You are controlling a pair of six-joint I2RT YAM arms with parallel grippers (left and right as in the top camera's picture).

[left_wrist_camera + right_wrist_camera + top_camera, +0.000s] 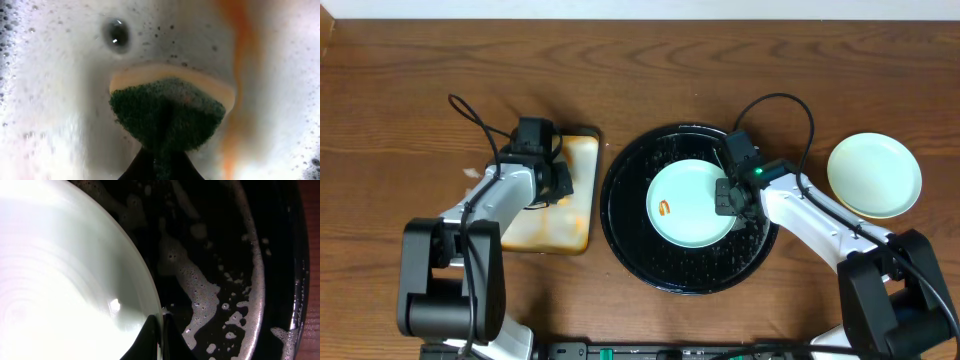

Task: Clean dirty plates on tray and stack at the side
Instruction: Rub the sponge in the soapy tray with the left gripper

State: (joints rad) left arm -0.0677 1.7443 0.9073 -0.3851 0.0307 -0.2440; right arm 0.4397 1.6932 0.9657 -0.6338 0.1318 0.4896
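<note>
Right pincer (159, 328) is closed on the rim of the mint plate (692, 203); the rim passes between its two fingers on the plate's right side. This plate lies in the middle of the round black tray (670, 272) and has a small orange smear (665, 208) on its left part. White foam (200, 295) is spread in streaks over the black tray beside the plate.

Left pincer (161, 156) is closed on a green and yellow sponge (165, 115). It holds the sponge over the pale rectangular tray (570, 235), which is foamy and stained orange and stands just left of the black tray.

A second plate (875, 175), pale and clean-looking, rests on the bench (400, 100) to the right of the black tray, apart from it.
</note>
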